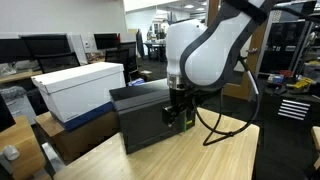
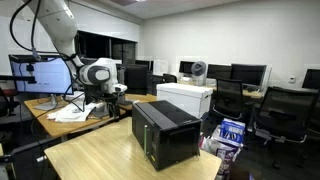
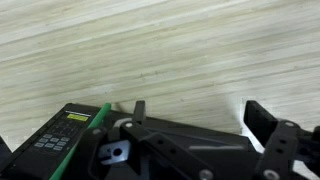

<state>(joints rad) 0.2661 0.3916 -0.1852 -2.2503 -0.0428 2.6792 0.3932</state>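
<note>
Wooden table [image 1: 100,160] is being occupied by a black box [image 1: 145,115], with a white box [image 1: 80,88] at its 10 o'clock. Gripper [image 1: 180,118] is being hung low at the black box's 3 o'clock, jaws apart, nothing being clamped. In the wrist view a keypad device [image 3: 60,135] and green door handle [image 3: 82,140] are being seen at 8 o'clock, untouched. Judged: no grasp is being made yet, and all handling is remaining.
</note>
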